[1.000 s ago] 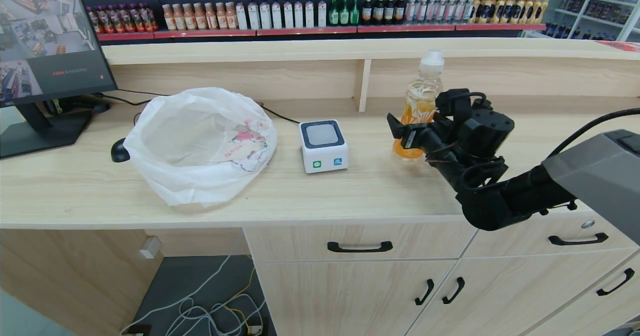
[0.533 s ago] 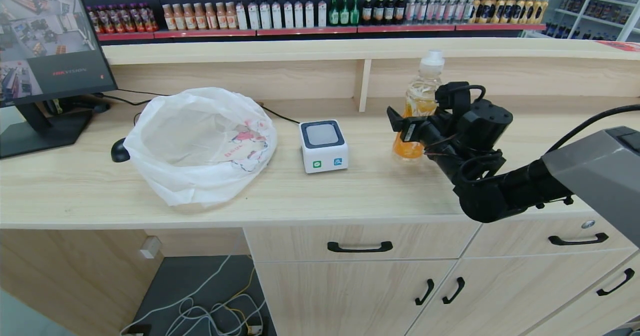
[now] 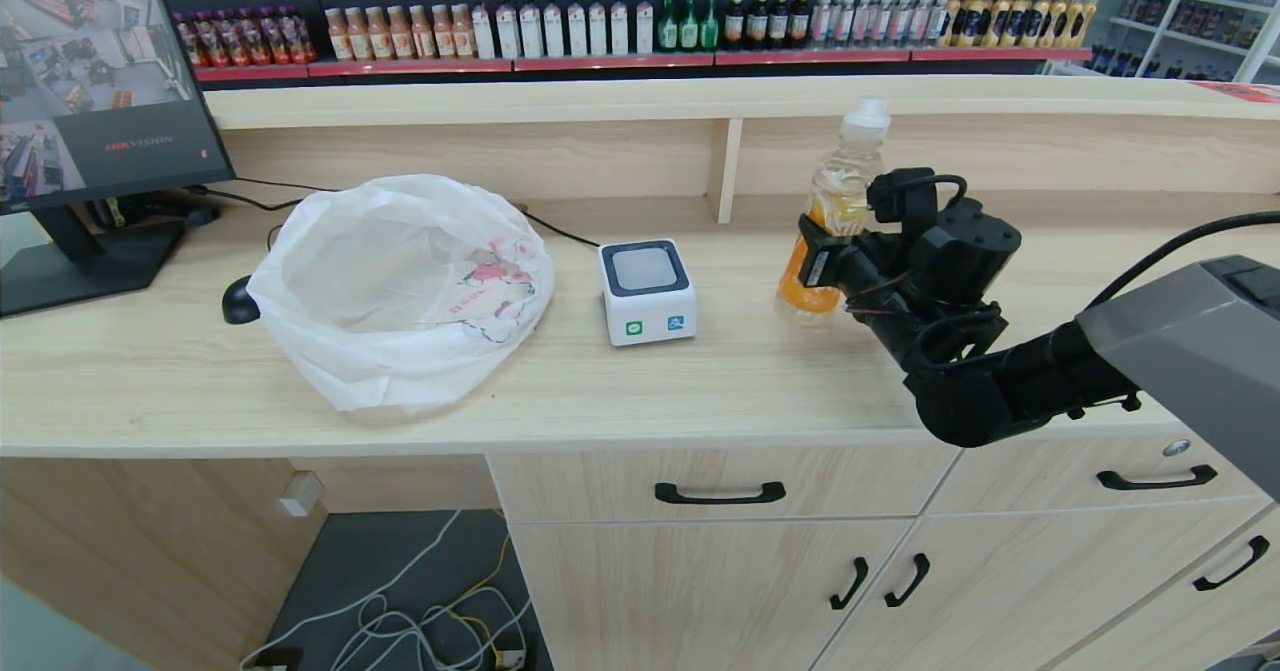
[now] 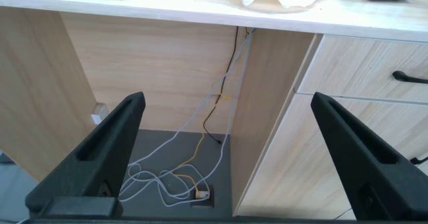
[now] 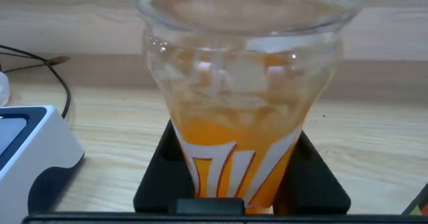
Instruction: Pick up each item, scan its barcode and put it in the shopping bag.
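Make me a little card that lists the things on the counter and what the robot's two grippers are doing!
bottle: orange drink, white cap, tilted
right gripper: shut on the bottle, right of the scanner
left gripper: open, higher than the counter top
scanner: white box, middle of the counter
shopping bag: white, open, left of the scanner

Bottle (image 3: 838, 196): clear, orange label, white cap, tilted.
Scanner (image 3: 646, 291): white cube, between Bottle and Shopping bag (image 3: 400, 286).
Shopping bag: white, open.
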Robot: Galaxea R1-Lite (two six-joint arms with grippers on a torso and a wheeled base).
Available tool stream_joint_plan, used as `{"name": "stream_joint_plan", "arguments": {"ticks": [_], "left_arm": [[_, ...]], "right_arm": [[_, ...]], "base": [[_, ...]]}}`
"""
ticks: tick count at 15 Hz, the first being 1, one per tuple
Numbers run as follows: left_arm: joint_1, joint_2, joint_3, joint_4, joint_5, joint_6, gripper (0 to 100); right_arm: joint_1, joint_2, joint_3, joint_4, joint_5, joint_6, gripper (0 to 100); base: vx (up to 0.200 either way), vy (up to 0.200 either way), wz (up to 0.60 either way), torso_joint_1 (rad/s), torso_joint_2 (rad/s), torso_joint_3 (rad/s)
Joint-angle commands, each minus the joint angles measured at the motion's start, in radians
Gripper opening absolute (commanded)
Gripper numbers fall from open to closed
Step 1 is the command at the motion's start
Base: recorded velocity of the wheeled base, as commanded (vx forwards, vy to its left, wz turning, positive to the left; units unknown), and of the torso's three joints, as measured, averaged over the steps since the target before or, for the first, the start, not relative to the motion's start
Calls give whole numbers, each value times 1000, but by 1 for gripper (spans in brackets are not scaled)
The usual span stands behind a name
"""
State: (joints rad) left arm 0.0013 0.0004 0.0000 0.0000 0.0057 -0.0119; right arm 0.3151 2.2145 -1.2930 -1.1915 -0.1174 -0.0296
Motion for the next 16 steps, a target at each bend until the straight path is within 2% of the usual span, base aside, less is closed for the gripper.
{"name": "stream_joint_plan", "arguments": {"ticks": [1, 13, 16], "left_arm": [[0, 0, 0, 0, 0, 0, 100], [0, 0, 0, 0, 0, 0, 100], [0, 0, 0, 0, 0, 0, 100]], "right_arm": [[1, 1, -5, 0, 2, 2, 0], [10, -62, 8, -2, 2, 19, 0], [42, -128, 69, -2, -4, 45, 0]], "base": [[0, 0, 0, 0, 0, 0], [0, 0, 0, 0, 0, 0], [0, 0, 0, 0, 0, 0]]}}
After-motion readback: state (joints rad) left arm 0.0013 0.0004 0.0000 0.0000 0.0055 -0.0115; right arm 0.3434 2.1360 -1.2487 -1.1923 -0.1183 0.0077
